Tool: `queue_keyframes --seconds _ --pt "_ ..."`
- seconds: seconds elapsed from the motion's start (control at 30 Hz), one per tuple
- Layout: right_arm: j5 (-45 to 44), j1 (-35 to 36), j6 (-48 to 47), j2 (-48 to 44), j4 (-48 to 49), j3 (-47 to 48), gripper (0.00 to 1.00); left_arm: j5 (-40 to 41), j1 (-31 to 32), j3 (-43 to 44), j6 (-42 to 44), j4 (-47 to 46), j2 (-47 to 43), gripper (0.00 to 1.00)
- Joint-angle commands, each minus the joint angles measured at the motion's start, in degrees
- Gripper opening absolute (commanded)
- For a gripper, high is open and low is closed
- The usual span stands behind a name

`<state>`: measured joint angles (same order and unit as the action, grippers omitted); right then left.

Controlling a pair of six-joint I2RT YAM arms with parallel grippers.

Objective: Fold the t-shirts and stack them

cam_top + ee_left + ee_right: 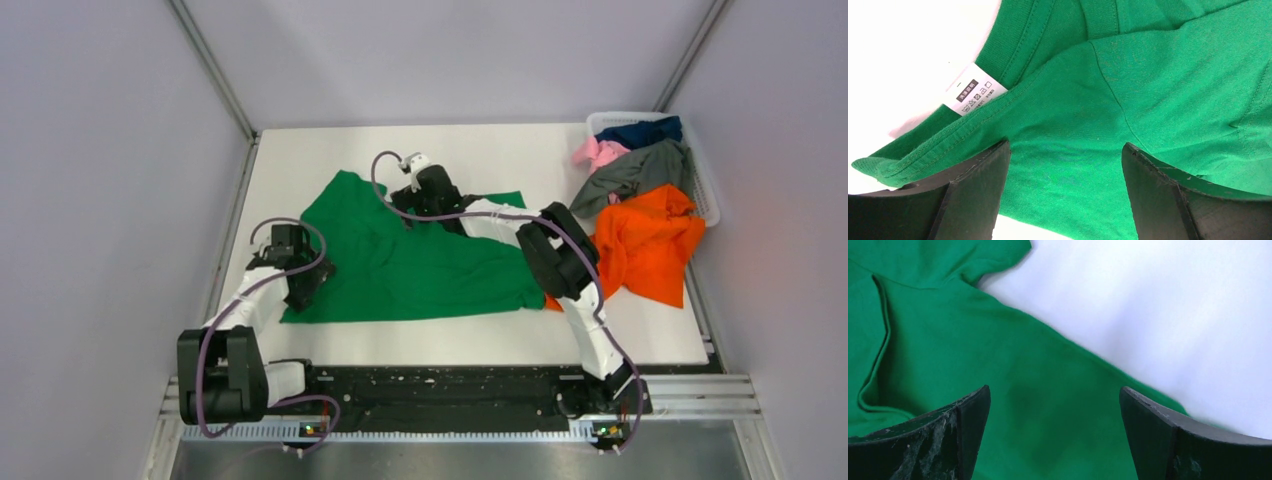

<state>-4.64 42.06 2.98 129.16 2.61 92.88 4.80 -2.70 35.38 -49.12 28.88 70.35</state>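
Note:
A bright green t-shirt [430,265] lies spread on the white table [300,160], partly rumpled. My left gripper [303,288] hovers open over its near-left part; in the left wrist view the open gripper [1065,150] has green cloth [1158,90] under it, with the collar and its white care label [974,94] just ahead. My right gripper [420,205] is open over the shirt's far edge; in the right wrist view the gripper [1055,392] stands above the green cloth [948,340] beside bare table. Neither holds anything. An orange t-shirt [650,245] lies at the right.
A white basket [708,195] at the back right corner holds grey [635,175], navy [640,130] and pink [598,152] shirts, with the orange one spilling onto the table. Grey walls close in both sides. The black rail [450,385] runs along the near edge.

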Motion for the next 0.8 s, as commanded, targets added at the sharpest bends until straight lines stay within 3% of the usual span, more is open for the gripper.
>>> queue_keyframes --seconds 0.0,0.27,0.47,0.57,0.67,0.77 --pt "0.87 -0.91 7.36 -10.12 -0.82 -2.81 0.99 -0.29 -0.11 3.75 1.64 1.34 -1.59 0.87" --pt "3.45 -10.57 16.59 -28.8 -7.56 -20.57 0.99 -2.74 0.01 13.29 3.45 0.86 -0.34 0.87" --pt "-8.36 -17.48 26.09 -50.95 -24.77 -41.07 0.99 -3.47 -0.02 13.4 4.56 -0.29 1.11 0.87" --pt "-10.31 -24.64 27.06 -63.18 -30.32 -49.6 0.99 -4.41 0.07 12.56 5.22 -0.93 1.5 0.87" --pt "-7.64 -34.14 27.21 -68.35 -31.22 -55.06 0.99 -4.49 0.06 11.67 5.44 -1.51 1.52 0.87" --pt "-3.77 -39.63 27.08 -67.18 -28.86 -57.13 0.99 -4.49 0.08 11.03 5.52 -2.1 1.68 0.87"
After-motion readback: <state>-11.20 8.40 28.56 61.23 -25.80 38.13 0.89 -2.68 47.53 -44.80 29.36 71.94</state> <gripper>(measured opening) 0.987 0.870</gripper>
